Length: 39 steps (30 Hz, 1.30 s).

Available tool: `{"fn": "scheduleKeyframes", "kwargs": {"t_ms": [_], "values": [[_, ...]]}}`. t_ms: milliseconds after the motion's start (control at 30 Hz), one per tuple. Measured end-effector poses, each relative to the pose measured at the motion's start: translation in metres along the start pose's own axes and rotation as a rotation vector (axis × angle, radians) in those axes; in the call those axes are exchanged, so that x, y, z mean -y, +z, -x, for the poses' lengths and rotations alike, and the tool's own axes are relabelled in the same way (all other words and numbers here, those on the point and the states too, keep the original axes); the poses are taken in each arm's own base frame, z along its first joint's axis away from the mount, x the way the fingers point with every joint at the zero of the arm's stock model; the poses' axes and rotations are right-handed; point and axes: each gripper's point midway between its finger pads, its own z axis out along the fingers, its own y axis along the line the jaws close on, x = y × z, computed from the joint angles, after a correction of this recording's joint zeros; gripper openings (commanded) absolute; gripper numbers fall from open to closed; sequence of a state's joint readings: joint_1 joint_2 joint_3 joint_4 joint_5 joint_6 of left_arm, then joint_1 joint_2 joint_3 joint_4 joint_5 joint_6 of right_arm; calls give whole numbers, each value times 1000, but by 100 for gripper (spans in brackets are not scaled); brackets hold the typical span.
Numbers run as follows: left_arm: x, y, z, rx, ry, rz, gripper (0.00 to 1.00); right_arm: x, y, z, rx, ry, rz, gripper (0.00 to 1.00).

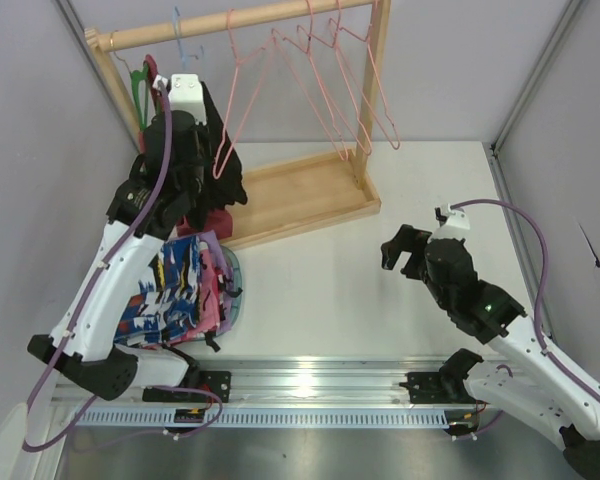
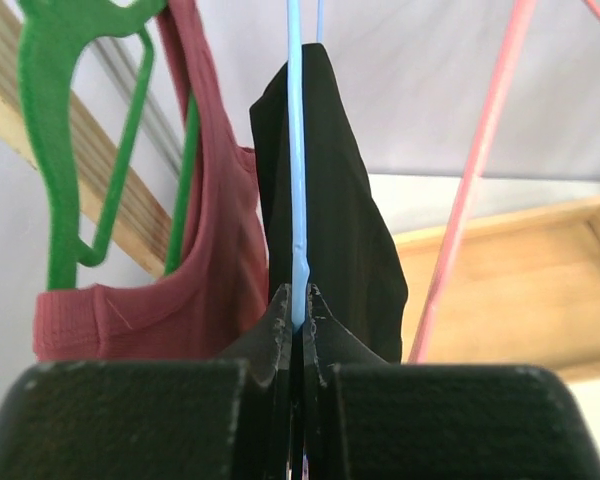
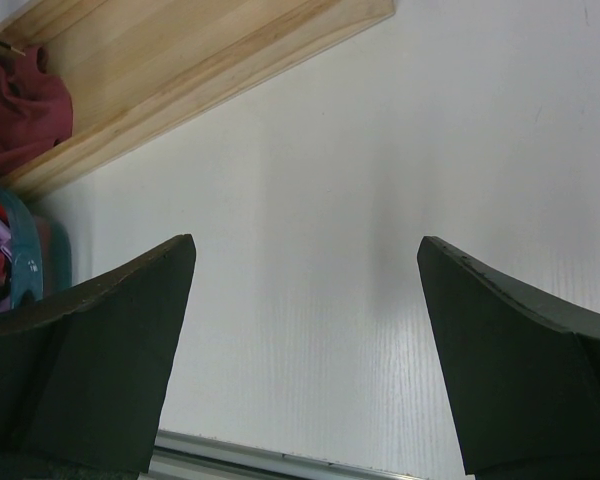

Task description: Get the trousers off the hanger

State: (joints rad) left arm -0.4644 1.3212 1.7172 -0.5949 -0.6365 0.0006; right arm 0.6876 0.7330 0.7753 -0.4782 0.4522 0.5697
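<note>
My left gripper [image 2: 298, 322] is raised to the wooden clothes rail [image 1: 230, 22] at the back left of the table [image 1: 380, 290]. Its two fingers are pressed together on the thin light-blue wire of the hanger [image 2: 294, 150], which rises straight up out of the pinch. I cannot tell whether any cloth is caught in there with the wire.

The black trousers [image 2: 340, 200] are draped over that hanger, hanging just past my fingertips, with most of the cloth to the right of the wire. From above, the hanger's hook looks to be over the rail, and the trousers hang dark beside my left wrist.

Just left of the trousers is a dark red garment [image 2: 210, 250] on a green hanger [image 2: 50, 150]. To the right hangs an empty pink wire hanger [image 2: 480, 170], with the rack's wooden base tray [image 2: 520, 280] below. A blue patterned cloth [image 1: 175, 285] lies on the table under my left arm.

My right gripper [image 3: 305, 245] is spread wide and holds nothing. It hovers over bare table, well apart from the rack.

As I judge it, the task is only at its start. I have hold of the hanger, but the trousers are still on it. Pulling them off the wire remains to be done, probably with my free right gripper.
</note>
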Motion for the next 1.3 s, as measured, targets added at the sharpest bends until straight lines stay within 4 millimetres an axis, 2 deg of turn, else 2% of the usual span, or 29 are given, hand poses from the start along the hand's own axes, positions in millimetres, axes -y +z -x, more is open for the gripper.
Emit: {"fn": "scheduleKeyframes", "kwargs": {"t_ms": [200, 333, 500, 633, 833, 933, 1100, 1300], "values": [[12, -26, -3, -11, -4, -92, 0, -1, 1, -3, -9, 2, 8, 99], [8, -49, -5, -11, -31, -142, 0, -4, 1, -3, -11, 5, 23, 99], [6, -78, -5, -5, -62, -208, 0, -22, 1, -8, -30, -20, 130, 100], [9, -91, -14, -14, -72, -246, 0, -41, -2, -17, -50, -104, 253, 100], [13, -98, -48, -93, -54, -265, 0, -79, -17, -13, -20, -217, 442, 99], [16, -105, -59, -123, -58, -296, 0, -107, -31, -10, 1, -283, 564, 99], [24, -123, -61, -119, -110, -374, 0, -164, -50, -10, 27, -397, 735, 99], [40, -142, -66, -121, -145, -447, 0, -227, -54, -1, 62, -454, 793, 99]]}}
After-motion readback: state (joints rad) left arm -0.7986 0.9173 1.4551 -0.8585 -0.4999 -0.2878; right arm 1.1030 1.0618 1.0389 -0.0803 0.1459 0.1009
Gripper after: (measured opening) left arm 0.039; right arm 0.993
